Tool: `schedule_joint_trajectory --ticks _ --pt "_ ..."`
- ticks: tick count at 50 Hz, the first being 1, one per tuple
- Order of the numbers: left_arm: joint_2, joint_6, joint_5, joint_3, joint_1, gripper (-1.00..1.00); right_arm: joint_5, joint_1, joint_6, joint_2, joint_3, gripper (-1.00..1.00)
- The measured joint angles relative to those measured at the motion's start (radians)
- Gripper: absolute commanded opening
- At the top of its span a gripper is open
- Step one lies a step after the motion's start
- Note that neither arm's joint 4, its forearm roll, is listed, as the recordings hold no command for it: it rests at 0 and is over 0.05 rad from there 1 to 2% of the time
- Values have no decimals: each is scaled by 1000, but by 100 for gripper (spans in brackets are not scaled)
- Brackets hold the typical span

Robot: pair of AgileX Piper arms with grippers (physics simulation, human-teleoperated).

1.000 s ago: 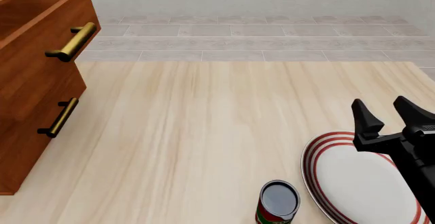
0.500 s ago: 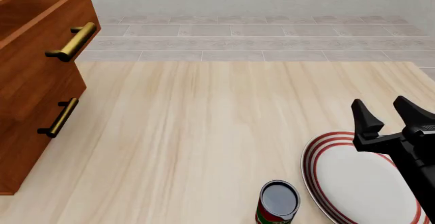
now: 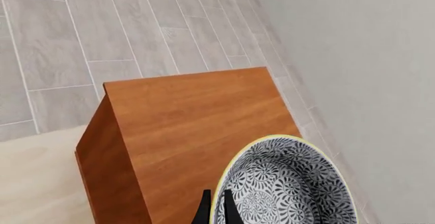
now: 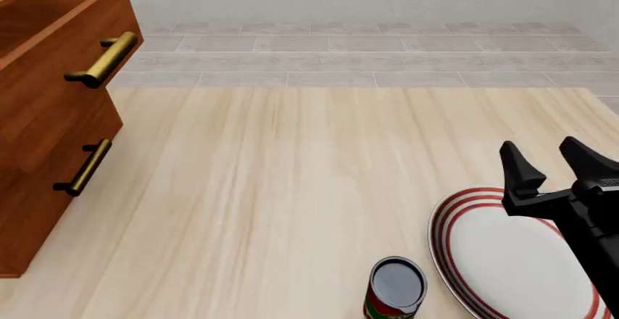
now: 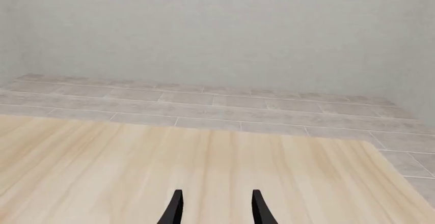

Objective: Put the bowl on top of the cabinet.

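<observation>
In the left wrist view, the bowl (image 3: 286,186), blue-grey and white floral with a yellowish rim, is over the flat top of the reddish-brown cabinet (image 3: 190,117). My left gripper (image 3: 216,213) is shut on the bowl's rim, one thin finger on each side of the wall. I cannot tell whether the bowl rests on the top or hangs just above it. The front view shows only the cabinet's drawer side (image 4: 53,116) at the left edge, with neither bowl nor left gripper. My right gripper (image 4: 556,161) stands open and empty at the right, above the plate.
A white plate with red rings (image 4: 512,257) lies at the front right of the wooden table (image 4: 309,174). A tin can (image 4: 395,288) stands just left of it. The cabinet's top drawer with a brass handle (image 4: 101,59) juts out.
</observation>
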Motion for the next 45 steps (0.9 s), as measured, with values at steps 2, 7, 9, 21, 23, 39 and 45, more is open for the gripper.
schedule_joint_trajectory --ticks 2,7,9,21,23,39,45 --pt "0 0 -4 5 -1 -100 0 0 0 0 0 100" --pt "0 0 -12 16 -3 -100 0 0 -1 0 0 100" --pt "-1 0 -15 21 -4 -100 0 0 -1 0 0 100" --pt "-4 -3 -29 42 -10 -100 0 -1 0 0 0 100" --pt "-5 -3 -30 45 -10 -100 0 -2 0 0 0 100" --pt "-5 -3 -37 55 -8 -100 0 -4 2 -1 0 100" --pt "-3 -3 -41 59 -7 -100 0 -4 2 -1 0 100"
